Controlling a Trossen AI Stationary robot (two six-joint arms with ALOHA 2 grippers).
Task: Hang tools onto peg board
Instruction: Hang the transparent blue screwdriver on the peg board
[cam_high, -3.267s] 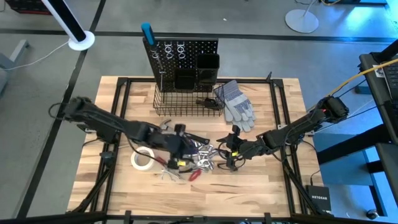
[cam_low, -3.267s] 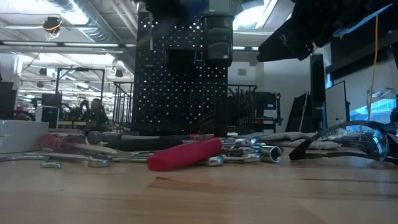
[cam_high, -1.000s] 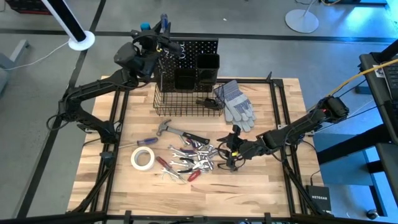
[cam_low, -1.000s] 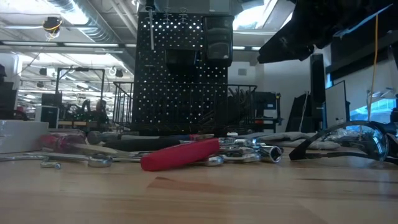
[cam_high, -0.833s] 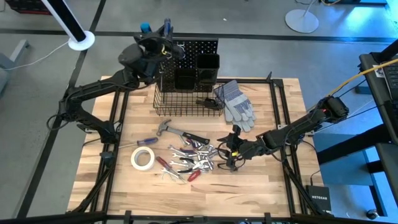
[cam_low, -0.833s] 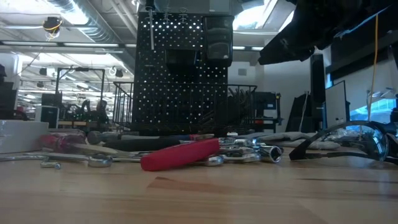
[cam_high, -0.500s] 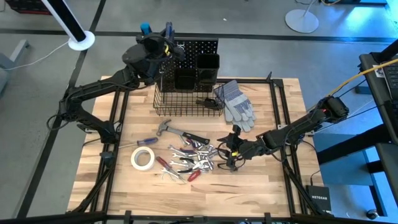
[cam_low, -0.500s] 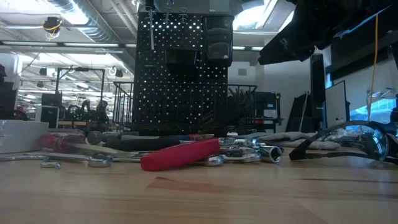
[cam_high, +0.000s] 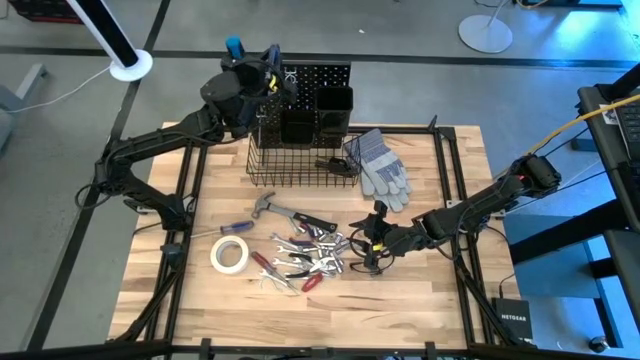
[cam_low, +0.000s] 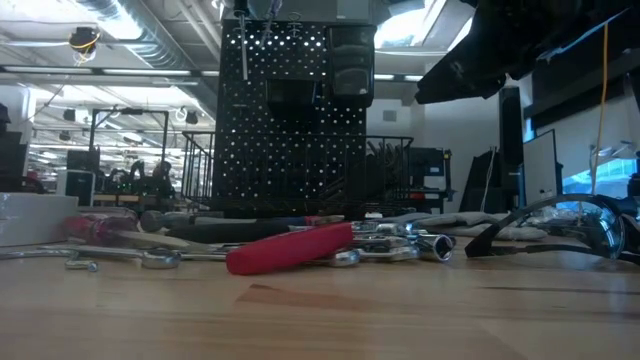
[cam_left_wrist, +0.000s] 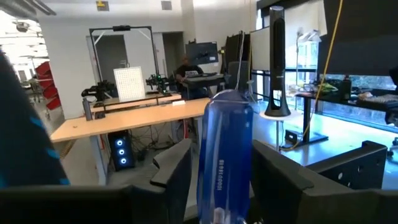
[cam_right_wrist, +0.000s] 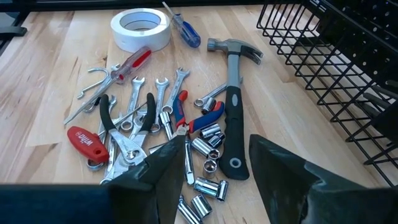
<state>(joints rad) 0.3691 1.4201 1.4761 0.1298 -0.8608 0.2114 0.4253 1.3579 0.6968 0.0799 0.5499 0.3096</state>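
Blue screwdriver (cam_left_wrist: 225, 155) in left gripper (cam_high: 262, 72), at peg board (cam_high: 312, 78)

Even overhead lighting; soft shadows on the tabletop (cam_high: 180, 300). Low view: near tabletop blurred, ceiling lights glare. Blue window light at right.

- You have the upright black perforated peg board (cam_high: 300, 75) at the table's far edge, with the black wire basket (cam_high: 300, 160) directly in front of its base.
- The left gripper (cam_high: 268, 62) is up at the board's top left corner, holding a translucent blue screwdriver handle (cam_left_wrist: 225, 155).
- The grey work gloves (cam_high: 380, 168) lie just right of the basket.
- The hammer (cam_high: 285, 212), white tape roll (cam_high: 229, 254) and heap of silver wrenches (cam_high: 315, 250) sit mid-table, in front of the basket.
- The right gripper (cam_high: 372, 240) hovers at the heap's right side.
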